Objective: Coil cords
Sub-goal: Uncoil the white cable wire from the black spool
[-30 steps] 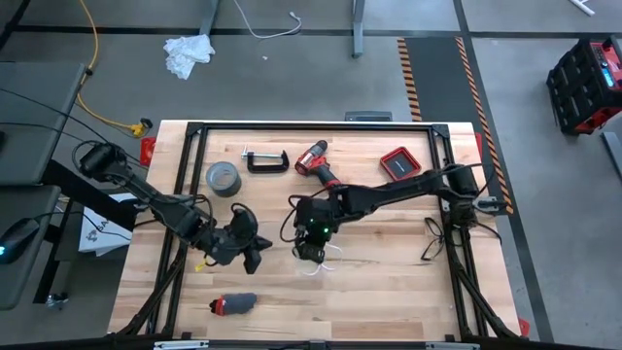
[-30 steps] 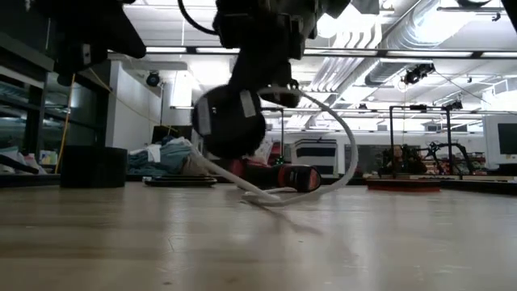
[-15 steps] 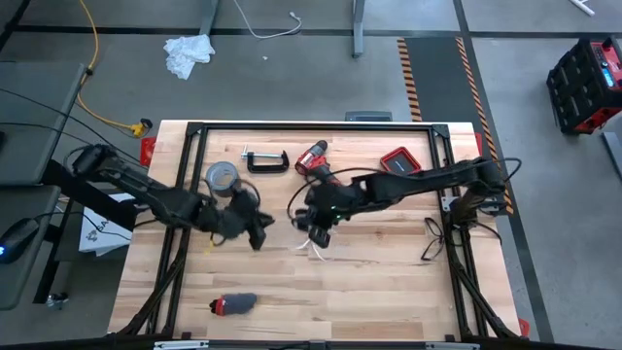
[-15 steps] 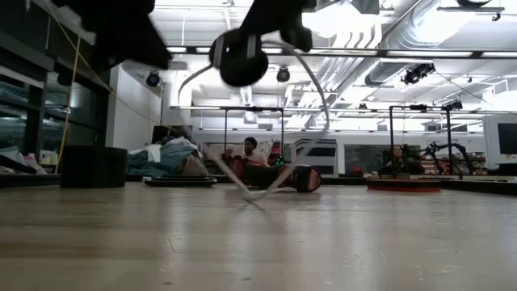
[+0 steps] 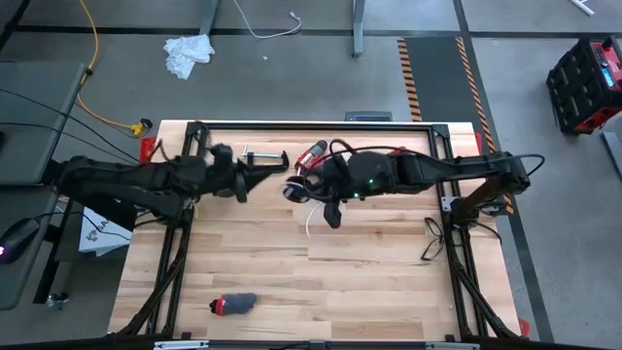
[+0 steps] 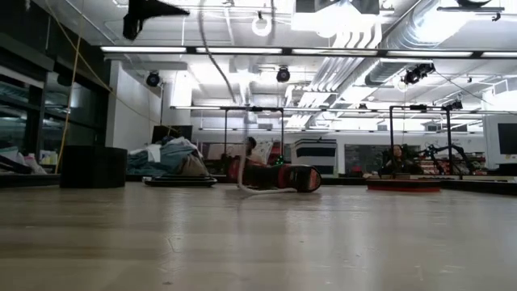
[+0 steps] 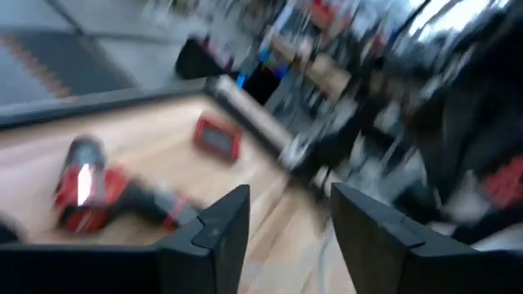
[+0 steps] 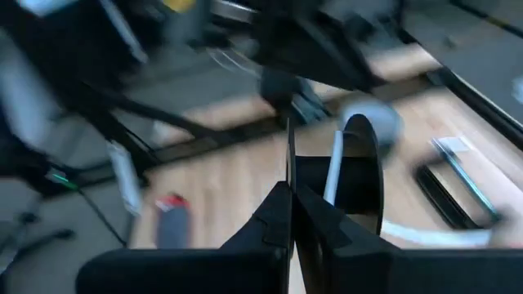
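arms: dark, jointed | fingers [image 7: 214, 233]: black, flat, angular | right arm: small green light

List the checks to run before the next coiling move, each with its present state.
1. Right gripper shut on the black spool's rim: ok.
2. Left gripper open and empty: ok.
3. Black disc visible beside the right fingers: ok.
4. Cable gathered into a coil: not ok; a loose length hangs down to the table below the right gripper.
5. Drill clear of the hanging cable: cannot tell.
6. Gap between the two grippers: ok in the high view.
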Controlling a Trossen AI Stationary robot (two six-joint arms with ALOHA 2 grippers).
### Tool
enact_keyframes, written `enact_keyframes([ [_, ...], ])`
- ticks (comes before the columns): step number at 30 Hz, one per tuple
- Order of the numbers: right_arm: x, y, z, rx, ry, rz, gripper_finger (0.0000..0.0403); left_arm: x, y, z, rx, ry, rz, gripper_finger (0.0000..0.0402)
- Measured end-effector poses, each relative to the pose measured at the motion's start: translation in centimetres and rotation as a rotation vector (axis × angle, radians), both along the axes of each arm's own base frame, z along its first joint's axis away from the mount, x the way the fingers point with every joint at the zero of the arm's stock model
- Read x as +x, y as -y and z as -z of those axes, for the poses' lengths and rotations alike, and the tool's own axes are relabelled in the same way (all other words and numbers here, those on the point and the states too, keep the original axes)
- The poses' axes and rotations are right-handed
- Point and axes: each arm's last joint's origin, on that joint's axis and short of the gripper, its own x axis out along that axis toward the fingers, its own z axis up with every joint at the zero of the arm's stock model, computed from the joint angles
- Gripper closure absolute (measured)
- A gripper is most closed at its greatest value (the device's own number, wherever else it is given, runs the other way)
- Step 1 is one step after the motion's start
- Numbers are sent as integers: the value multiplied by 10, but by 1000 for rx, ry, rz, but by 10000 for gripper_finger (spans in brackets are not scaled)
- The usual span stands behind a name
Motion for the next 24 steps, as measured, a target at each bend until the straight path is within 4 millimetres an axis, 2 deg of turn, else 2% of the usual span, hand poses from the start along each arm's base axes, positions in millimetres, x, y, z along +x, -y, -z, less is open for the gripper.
enact_keyframes([
  [3, 5, 5, -8, 14, 98, -40, 403, -2, -6, -14, 18, 130, -33, 222],
  [6, 9, 17, -19, 40, 222, 22, 403, -7, -10, -26, 52, 223, -33, 220],
  [12, 4, 34, -72, -19, 810, 162, 403, -41, -17, -49, 141, 370, -68, 220],
  [15, -2, 42, -86, -46, 1003, 174, 403, -66, -18, -59, 148, 453, -87, 220],
  [20, -7, 47, -92, -89, 1093, 220, 403, -96, -19, -63, 192, 478, -141, 220],
  [24, -3, 47, -88, -86, 1038, 246, 403, -90, -19, -51, 150, 362, -107, 220],
])
